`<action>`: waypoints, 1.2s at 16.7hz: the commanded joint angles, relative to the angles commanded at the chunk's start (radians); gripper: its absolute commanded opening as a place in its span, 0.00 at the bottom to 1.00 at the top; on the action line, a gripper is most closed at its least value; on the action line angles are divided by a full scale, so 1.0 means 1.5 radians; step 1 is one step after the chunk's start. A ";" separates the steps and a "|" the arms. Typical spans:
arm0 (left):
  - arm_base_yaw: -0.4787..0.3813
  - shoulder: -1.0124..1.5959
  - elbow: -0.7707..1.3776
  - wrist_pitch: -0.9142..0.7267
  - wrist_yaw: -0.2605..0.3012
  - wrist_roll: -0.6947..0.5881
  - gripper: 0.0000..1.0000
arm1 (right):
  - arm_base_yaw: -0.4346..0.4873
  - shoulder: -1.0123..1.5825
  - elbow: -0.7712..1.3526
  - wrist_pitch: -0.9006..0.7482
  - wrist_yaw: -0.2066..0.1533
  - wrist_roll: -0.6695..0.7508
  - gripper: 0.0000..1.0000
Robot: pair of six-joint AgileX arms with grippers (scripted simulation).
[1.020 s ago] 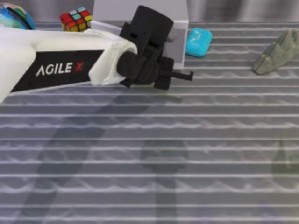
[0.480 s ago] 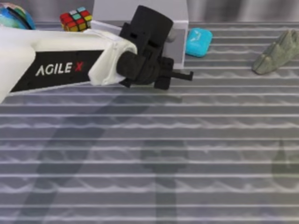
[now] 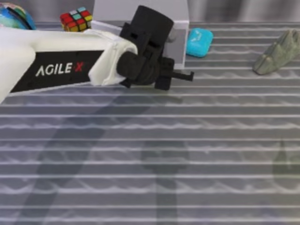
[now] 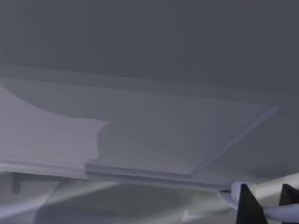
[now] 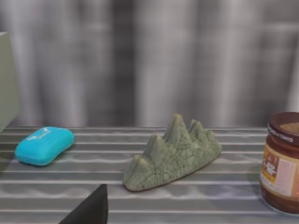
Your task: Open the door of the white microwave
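While at microwave (image 3: 140, 9), left gripper (image 3: 180, 75)

Soap bar (image 3: 198, 41) right of the white microwave (image 3: 140, 11)

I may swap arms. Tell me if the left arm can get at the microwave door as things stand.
Probably yes. The left gripper is already at the front of the white microwave, and the door fills its wrist view with nothing between them.

One microwave (image 3: 140, 10) at the back. One arm (image 3: 56, 61) in the top view. One colour cube (image 3: 76, 18), one globe (image 3: 14, 16), one blue soap bar (image 3: 199, 41), one green crackled rock (image 3: 276, 52), and one brown jar (image 5: 282, 161), all on one striped surface (image 3: 187, 150).
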 joint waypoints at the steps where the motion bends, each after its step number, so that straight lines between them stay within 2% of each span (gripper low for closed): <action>1: 0.001 -0.001 -0.002 0.000 0.001 0.002 0.00 | 0.000 0.000 0.000 0.000 0.000 0.000 1.00; 7: 0.015 -0.025 -0.039 0.018 0.025 0.039 0.00 | 0.000 0.000 0.000 0.000 0.000 0.000 1.00; 20: 0.015 -0.025 -0.040 0.018 0.025 0.040 0.00 | 0.000 0.000 0.000 0.000 0.000 0.000 1.00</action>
